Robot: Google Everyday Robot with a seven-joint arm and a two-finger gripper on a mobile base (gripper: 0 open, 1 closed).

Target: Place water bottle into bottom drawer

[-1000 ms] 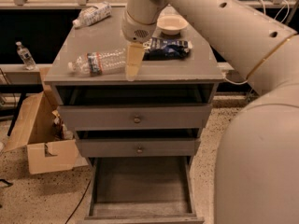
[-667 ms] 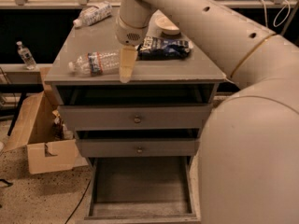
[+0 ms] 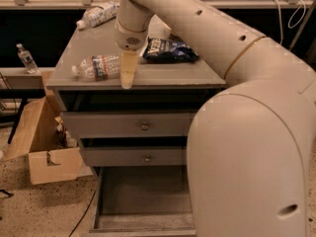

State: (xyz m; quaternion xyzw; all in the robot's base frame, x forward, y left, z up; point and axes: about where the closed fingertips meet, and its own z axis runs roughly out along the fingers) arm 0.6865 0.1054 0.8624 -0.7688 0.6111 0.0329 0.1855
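Observation:
The water bottle (image 3: 98, 66) lies on its side on the left front of the grey cabinet top (image 3: 197, 75), its white cap pointing left. My gripper (image 3: 128, 78) hangs down from the arm at the bottle's right end, close to the top's front edge, and touches or just overlaps it. The bottom drawer (image 3: 142, 197) is pulled open below and shows a bare grey inside. My arm hides the drawer's right part.
A dark blue snack bag (image 3: 170, 50) lies right of the gripper. A bottle with a large white-and-blue label (image 3: 98, 14) lies at the back left. Two shut upper drawers with brass knobs (image 3: 144, 127). An open cardboard box (image 3: 42, 144) stands on the floor to the left. A small upright bottle (image 3: 25, 58) stands far left.
My arm has swung left, and the gripper has come to the right end of the water bottle. The bottle and the drawers have not moved.

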